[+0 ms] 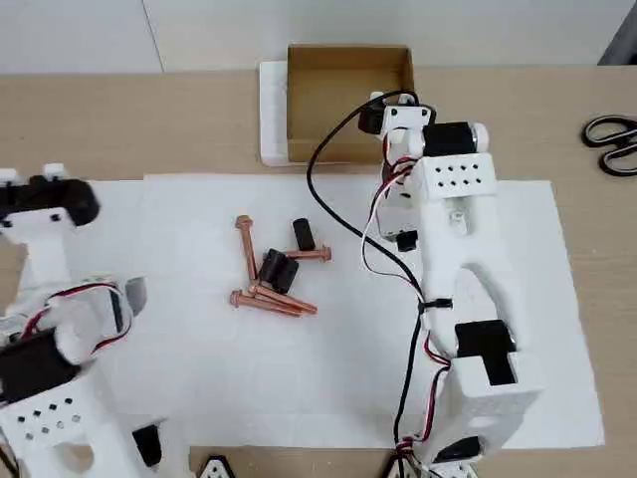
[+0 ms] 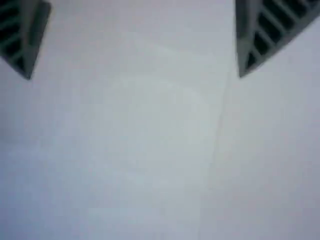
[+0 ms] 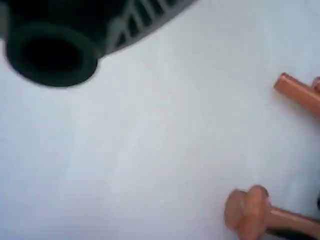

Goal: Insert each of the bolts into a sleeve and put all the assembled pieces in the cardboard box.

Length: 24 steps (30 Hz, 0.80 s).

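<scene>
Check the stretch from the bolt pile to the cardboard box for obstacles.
Nothing lies on the white paper between the bolts and the cardboard box. But a black cable from the right arm loops over that stretch, and that arm reaches over the box's corner on its own side.

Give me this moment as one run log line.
left gripper: open, over white sheet | right gripper: shut on sleeve | bolts: piled loose with other sleeves

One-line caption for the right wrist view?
The fingers hold a black sleeve over white paper, two copper bolts lying nearby.
</scene>
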Tool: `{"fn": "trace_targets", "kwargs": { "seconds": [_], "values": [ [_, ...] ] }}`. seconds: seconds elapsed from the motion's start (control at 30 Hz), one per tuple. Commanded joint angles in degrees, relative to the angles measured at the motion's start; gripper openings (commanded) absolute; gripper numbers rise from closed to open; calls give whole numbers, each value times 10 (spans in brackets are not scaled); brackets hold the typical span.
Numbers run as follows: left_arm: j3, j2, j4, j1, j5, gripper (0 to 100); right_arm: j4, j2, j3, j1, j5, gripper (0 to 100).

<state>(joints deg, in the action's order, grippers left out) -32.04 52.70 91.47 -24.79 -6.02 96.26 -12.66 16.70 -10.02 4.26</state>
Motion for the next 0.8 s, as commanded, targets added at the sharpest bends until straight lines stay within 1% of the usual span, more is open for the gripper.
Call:
{"fn": "trace_targets", "kwargs": {
  "seconds": [0.0,0.13,0.3,0.4,0.5,0.57,0.7,0.77],
  "values": [
    [19,-59,-21,57,42,251,10,39,29,4,15,4],
    [84,-185,-25,113,88,251,10,47,29,1,24,4],
    [178,-322,-29,172,95,250,10,99,29,6,39,4],
    [204,-396,-41,234,98,250,9,124,29,5,39,4],
    [225,-459,-69,280,158,251,9,135,29,5,39,4],
    [242,-495,-90,285,197,251,9,135,29,6,39,4],
    [251,-545,-173,289,222,250,7,134,29,9,39,4],
    [253,-560,-187,290,251,250,7,134,29,15,39,4]
  ]
}}
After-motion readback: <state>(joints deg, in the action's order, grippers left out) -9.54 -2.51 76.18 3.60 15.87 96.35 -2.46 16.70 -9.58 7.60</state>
